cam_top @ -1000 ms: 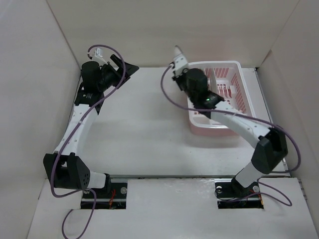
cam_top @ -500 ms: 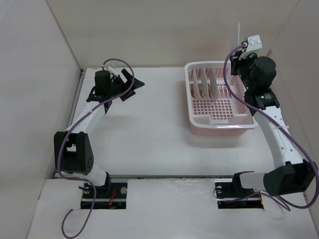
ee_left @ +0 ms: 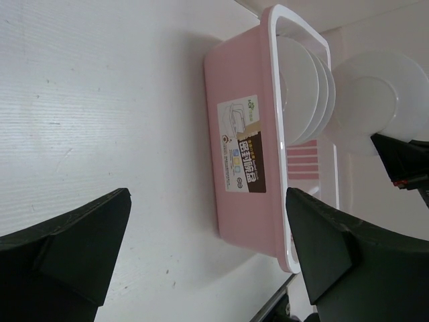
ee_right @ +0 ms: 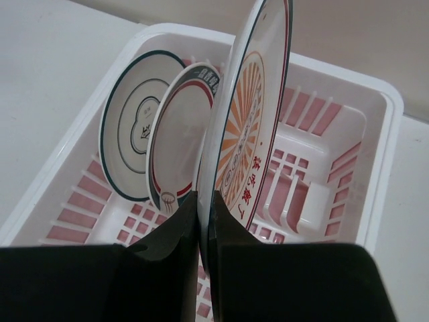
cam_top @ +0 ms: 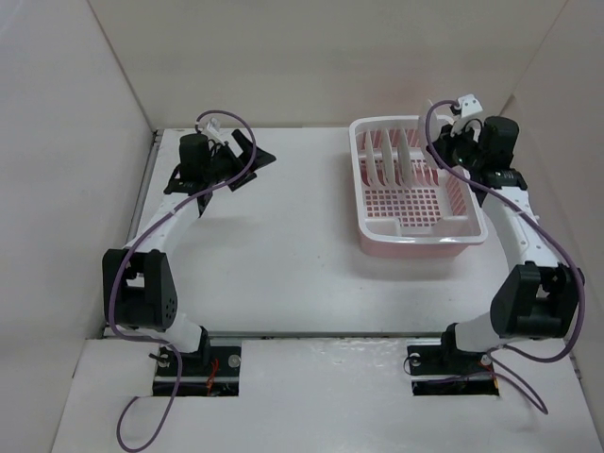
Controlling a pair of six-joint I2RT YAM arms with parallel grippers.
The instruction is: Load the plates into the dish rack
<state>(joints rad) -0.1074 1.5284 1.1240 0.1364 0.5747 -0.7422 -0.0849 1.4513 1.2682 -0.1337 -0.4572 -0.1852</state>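
Mira: Down comes the right claw (ee_right: 203,201) since half a second ago. It was raised high over the far right corner of the dish rack (cam_top: 415,245), and now it sits lower over that side. On the other side the jaws have spread wider and come down.

Jon: What is it gripping?

Mira: It's clenched on the rim of the sunburst plate (ee_right: 249,100), which is held on edge and upright over the rack.

Jon: And the others?

Mira: Both the ringed plate (ee_right: 131,131) and the red-rimmed plate (ee_right: 175,144) already stand in the rack just beside it. One more may be tucked among them, but I can't tell for certain.

Jon: And the left claw (ee_left: 208,248)?

Mira: Released, with nothing in it. It hovers over the bench (cam_top: 283,245), well apart from the rack.

Jon: So which step is this?

Mira: Slotting this plate, and I'd judge it the last or nearly so. Next it needs lowering straight into the free slot beside the red-rimmed one. It has to stay upright so it doesn't knock its neighbour, and the grip should let go only once the rim is seated.
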